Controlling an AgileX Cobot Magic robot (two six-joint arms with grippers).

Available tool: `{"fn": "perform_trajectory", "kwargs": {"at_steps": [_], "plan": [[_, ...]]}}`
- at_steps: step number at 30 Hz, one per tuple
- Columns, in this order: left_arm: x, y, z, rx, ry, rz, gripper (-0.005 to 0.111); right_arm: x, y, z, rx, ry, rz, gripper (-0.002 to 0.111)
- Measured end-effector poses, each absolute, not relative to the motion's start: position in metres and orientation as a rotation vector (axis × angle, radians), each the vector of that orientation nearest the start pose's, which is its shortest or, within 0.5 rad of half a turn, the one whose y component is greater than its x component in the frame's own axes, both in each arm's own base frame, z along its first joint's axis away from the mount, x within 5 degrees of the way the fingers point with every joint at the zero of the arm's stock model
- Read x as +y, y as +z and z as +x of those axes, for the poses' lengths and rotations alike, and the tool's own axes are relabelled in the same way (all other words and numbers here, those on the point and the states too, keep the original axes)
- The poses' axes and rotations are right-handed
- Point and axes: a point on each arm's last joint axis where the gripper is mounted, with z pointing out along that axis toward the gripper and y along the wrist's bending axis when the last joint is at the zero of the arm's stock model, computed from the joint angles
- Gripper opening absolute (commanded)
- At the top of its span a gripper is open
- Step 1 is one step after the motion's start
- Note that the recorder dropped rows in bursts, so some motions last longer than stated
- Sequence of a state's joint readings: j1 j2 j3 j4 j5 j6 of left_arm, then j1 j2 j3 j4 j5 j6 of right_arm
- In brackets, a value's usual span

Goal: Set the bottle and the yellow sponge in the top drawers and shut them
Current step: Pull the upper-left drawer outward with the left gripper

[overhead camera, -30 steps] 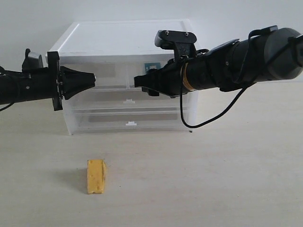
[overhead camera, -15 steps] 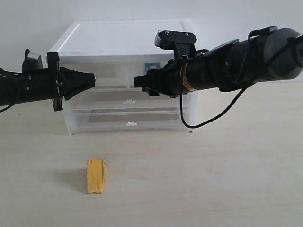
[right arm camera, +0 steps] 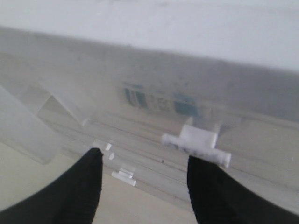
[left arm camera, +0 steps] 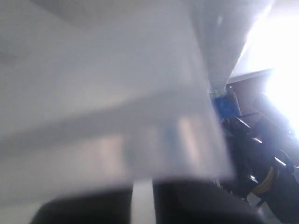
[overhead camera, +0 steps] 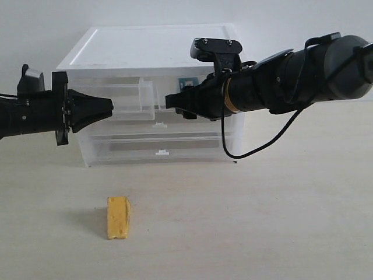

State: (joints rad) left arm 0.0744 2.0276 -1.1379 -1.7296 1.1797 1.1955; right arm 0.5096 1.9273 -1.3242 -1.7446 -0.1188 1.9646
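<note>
1. Left gripper [overhead camera: 109, 107] is pinched tight on the tab [left arm camera: 142, 200] of the left top drawer [overhead camera: 137, 99], which juts out of the cabinet [overhead camera: 157, 44].
2. Right gripper [right arm camera: 145, 156] is half open and holds nothing. Its fingers [right arm camera: 74, 193] are just before the right top drawer [right arm camera: 243, 114], whose tab [right arm camera: 196, 142] is near one fingertip.
3. Bottle [right arm camera: 159, 100] lies inside that drawer, its teal label showing through the front.
4. Sponge [overhead camera: 118, 217] lies on the table [overhead camera: 262, 221] in front of the cabinet, well apart from both grippers.

Pale table [overhead camera: 280, 221], drawer cabinet [overhead camera: 134, 147], yellow sponge [overhead camera: 118, 217]
</note>
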Motion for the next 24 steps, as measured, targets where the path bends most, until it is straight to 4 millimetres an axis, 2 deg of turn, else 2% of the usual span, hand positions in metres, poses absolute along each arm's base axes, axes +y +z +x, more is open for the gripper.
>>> {"fn": "perform_trajectory", "kwargs": {"at_steps": [24], "plan": [[-0.056, 0.184, 0.323, 2.091, -1.518, -0.094, 0.004, 0.229, 0.224, 0.377, 2.125, 0.592, -0.403, 0.051]]}}
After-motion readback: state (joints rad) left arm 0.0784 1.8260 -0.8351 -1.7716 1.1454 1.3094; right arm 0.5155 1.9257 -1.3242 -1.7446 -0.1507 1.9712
